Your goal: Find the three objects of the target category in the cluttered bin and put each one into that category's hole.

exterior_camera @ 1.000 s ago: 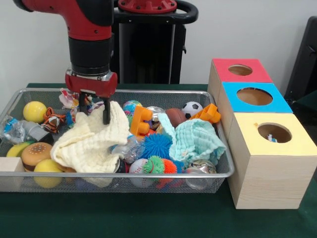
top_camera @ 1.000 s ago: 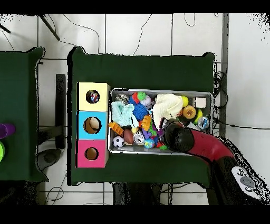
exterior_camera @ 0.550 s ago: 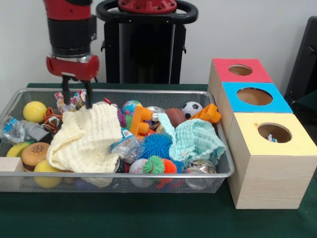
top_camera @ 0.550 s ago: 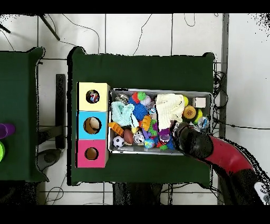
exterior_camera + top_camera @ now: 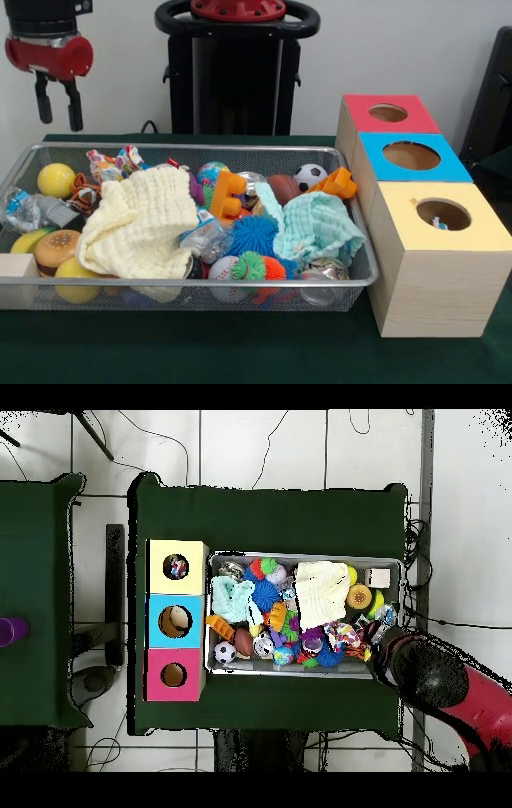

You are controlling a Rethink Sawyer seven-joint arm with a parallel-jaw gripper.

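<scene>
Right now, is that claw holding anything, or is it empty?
Empty. The gripper hangs open above the bin's far corner, with only bare wall showing between its two fingers.

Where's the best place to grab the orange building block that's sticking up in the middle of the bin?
Probably the top of the orange block: it stands upright behind the blue spiky ball and to the right of the yellow cloth, so its upper part is clear. Come straight down and close the jaws across its flat sides.

Red and black arm [image 5: 440, 684] up high, off to side. Gripper [image 5: 58, 102] points straight down. Two black fingers [image 5: 74, 104] apart, nothing between them.
</scene>
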